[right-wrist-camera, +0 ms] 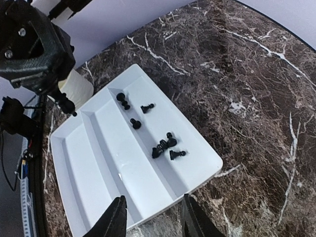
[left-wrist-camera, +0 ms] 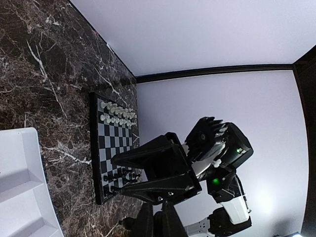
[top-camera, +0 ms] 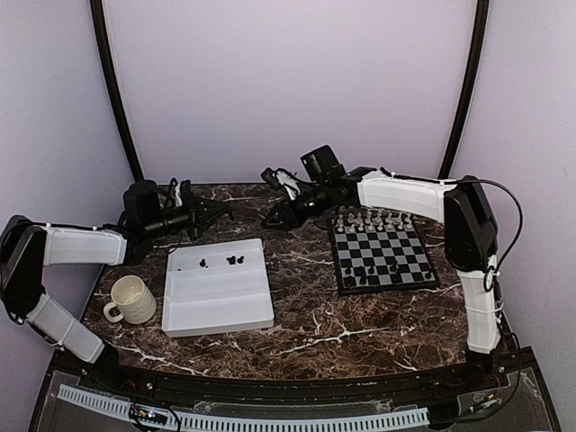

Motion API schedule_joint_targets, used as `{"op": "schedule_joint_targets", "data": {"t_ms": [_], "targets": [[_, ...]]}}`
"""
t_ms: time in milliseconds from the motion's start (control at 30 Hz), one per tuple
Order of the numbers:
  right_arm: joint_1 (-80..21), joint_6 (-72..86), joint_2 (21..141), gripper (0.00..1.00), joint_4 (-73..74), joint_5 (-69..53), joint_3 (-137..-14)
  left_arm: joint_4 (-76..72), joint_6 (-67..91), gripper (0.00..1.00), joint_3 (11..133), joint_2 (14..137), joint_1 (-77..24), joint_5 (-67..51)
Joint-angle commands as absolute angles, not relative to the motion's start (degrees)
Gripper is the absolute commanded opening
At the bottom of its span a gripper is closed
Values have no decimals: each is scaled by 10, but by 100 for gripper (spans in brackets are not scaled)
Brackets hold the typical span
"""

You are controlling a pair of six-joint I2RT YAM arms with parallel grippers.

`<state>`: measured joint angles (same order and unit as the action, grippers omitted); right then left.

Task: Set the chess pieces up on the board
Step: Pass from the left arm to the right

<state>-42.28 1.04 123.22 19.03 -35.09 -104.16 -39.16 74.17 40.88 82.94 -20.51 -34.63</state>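
Nearest the arm bases, a white mug stands on the left of the table, just beside a white tray with three long compartments. A handful of loose black chess pieces, several on their sides, lie in the tray's far compartment, while the other two hold nothing. To the right, well apart from the tray, sits the board, small and square with black and silver-grey checks. A partial set of black pieces stands on its near rows, and two rows of white pieces line its far edge. Beyond the tray, the left gripper hangs over the far part of the table, and its fingers are nearly closed. The right gripper reaches in from the board's side above the tray's far edge, fingers spread with nothing between them. The table is dark marble with white veins. Behind it rises a pale lilac wall, framed by two curved black poles.
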Motion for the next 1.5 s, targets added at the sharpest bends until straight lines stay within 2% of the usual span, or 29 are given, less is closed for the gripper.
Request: {"op": "schedule_joint_targets", "data": {"t_ms": [0, 700, 1133, 1333, 1467], "targets": [[-444, -87, 1217, 39, 232, -309, -1074, -482, 810, 7, 391, 849, -206, -380], [-508, -130, 1293, 39, 289, -315, -1223, -534, 853, 7, 385, 866, -207, -410], [-510, -100, 1295, 37, 275, -222, -1223, -544, 865, 7, 377, 863, -208, -418], [-511, -100, 1294, 37, 270, -239, -1226, -538, 864, 7, 378, 865, -209, -422], [-514, -114, 1294, 31, 271, -262, -1227, -539, 865, 7, 379, 869, -210, -425]]}}
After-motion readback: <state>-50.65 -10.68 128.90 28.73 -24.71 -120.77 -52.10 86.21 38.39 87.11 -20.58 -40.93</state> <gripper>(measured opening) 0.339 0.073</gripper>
